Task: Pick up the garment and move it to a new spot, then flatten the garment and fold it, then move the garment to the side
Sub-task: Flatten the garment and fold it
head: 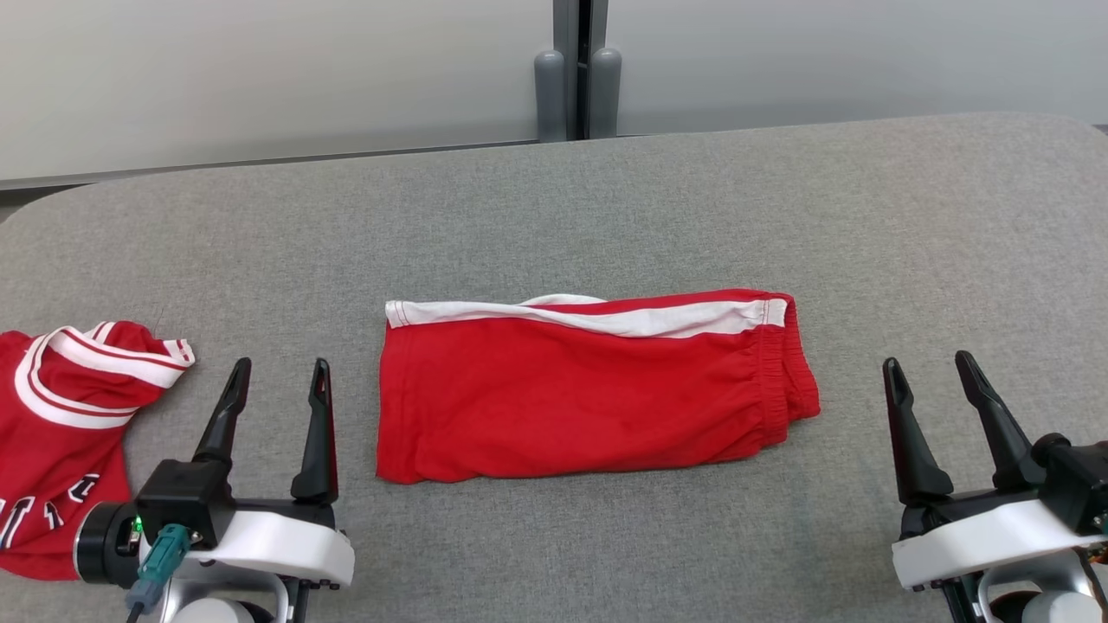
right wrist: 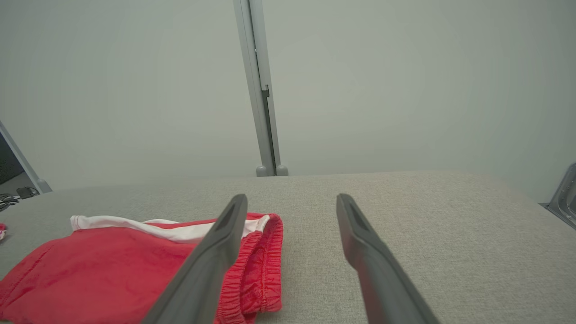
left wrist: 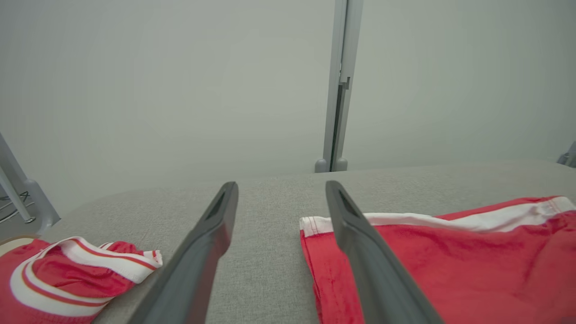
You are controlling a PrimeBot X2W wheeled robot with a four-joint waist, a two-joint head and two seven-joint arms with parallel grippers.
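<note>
The garment (head: 589, 389) is a pair of red shorts with a white side stripe. It lies folded in half in the middle of the grey padded table (head: 606, 199), waistband to the right. My left gripper (head: 282, 368) hovers open just left of the shorts' left edge, holding nothing. Right of the waistband, and clear of it, my right gripper (head: 928, 362) also stands open and empty. The left wrist view has the shorts (left wrist: 450, 270) behind its right finger, with the left gripper (left wrist: 281, 184) open. In the right wrist view the shorts (right wrist: 112, 265) lie to the left of the open right gripper (right wrist: 292, 198).
A crumpled red jersey (head: 61, 433) with white trim lies at the table's left edge, also seen in the left wrist view as the jersey (left wrist: 67, 279). Behind the table stand pale wall panels with a grey post (head: 576, 69).
</note>
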